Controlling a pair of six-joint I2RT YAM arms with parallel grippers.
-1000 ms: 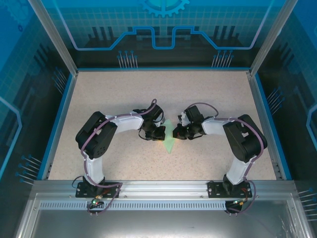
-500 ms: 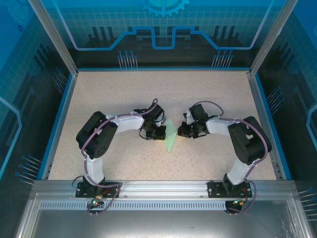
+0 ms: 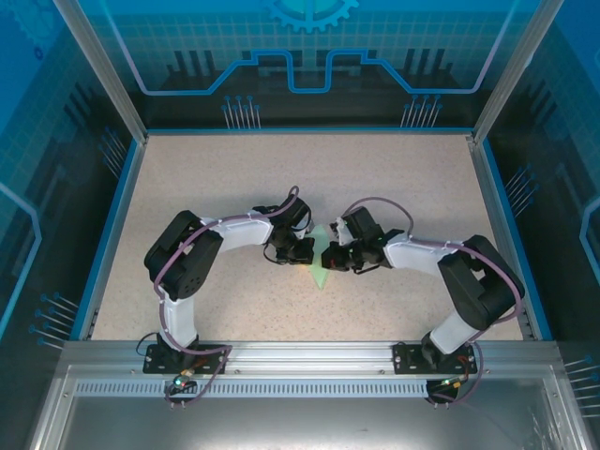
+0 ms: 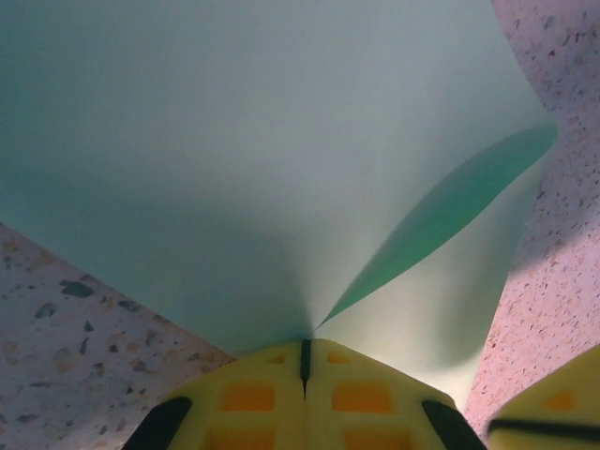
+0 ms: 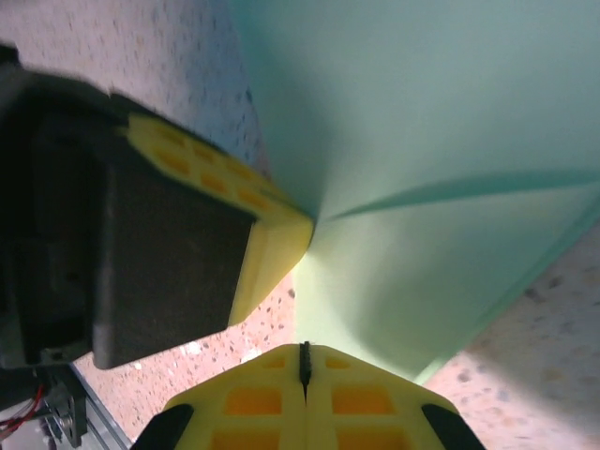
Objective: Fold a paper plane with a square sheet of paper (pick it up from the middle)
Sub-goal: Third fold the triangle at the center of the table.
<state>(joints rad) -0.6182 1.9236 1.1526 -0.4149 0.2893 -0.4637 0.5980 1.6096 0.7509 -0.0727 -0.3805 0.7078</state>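
Paper (image 4: 234,141), plain green, pinched by left gripper (image 4: 305,352); right gripper (image 5: 303,361) closed alongside.

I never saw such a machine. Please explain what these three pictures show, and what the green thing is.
Two robot arms stand at the near edge of a speckled table. One picture looks down from above; the other two come from a camera on each wrist, with yellow fingers at the bottom. The green thing is a thin sheet of paper between the arms. The left gripper is shut, pinching it into a crease. The right gripper is shut too, at the paper's edge; whether it grips, I cannot tell.
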